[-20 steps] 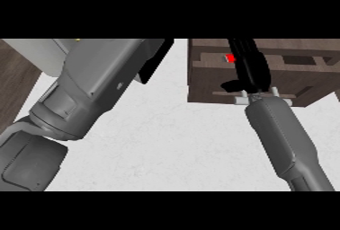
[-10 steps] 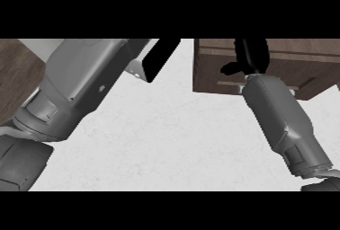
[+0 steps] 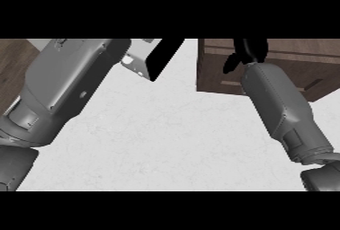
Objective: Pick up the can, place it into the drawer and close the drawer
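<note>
Can out of sight, presumably inside the drawer [image 3: 279,67] at counter's far right edge; right hand [image 3: 242,54] ungrasping, fingers relaxed against drawer front, should push squarely; left hand partly in view.

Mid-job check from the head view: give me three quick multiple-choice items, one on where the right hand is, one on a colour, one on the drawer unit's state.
1. Where is the right hand?
A. over the wooden drawer unit
B. flat on the white counter
C. at the view's left edge

2. What colour is the counter?
A. black
B. white
C. red

3. Does the can show anywhere now?
A. yes, on the counter
B. yes, in the left hand
C. no

Answers: 1 A, its black fingers lie against the brown unit at upper right. 2 B, the surface between the forearms is pale white. 3 C, no can appears; the unit's front looks shut.
</note>
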{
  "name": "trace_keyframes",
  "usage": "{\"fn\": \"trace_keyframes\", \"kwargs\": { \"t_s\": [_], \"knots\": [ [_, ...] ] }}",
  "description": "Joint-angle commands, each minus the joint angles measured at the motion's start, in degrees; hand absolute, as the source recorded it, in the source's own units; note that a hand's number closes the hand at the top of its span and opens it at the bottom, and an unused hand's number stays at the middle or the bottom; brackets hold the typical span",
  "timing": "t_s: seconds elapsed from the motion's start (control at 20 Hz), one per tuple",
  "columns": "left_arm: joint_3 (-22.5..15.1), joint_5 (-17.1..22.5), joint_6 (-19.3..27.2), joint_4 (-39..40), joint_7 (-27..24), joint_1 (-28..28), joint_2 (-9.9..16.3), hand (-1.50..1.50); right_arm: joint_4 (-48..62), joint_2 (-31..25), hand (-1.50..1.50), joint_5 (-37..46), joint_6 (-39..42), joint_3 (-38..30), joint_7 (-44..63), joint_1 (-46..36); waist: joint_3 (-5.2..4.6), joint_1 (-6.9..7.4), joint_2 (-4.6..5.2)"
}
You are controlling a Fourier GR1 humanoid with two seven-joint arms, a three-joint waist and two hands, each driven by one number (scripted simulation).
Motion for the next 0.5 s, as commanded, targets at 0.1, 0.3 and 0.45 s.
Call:
{"fn": "trace_keyframes", "kwargs": {
  "t_s": [0.1,0.3,0.45],
  "knots": [
    [-0.61,-0.04,-0.79,-4.93,1.68,3.26,0.82,-1.50,1.60,1.89,-1.50,-2.65,-1.34,-3.21,-0.24,-7.60,-0.24,0.80,-0.20],
    [0.02,0.55,-1.33,-8.45,2.92,5.40,3.66,-1.50,0.28,0.27,-1.50,-8.21,0.42,-7.81,-6.42,-7.46,-0.15,1.54,-0.59],
    [-0.37,-0.11,-0.98,-9.76,2.98,7.64,4.36,-1.50,1.05,1.31,-1.50,-8.99,-0.66,-8.60,-9.86,-6.68,-0.15,0.21,-0.30]
  ]
}}
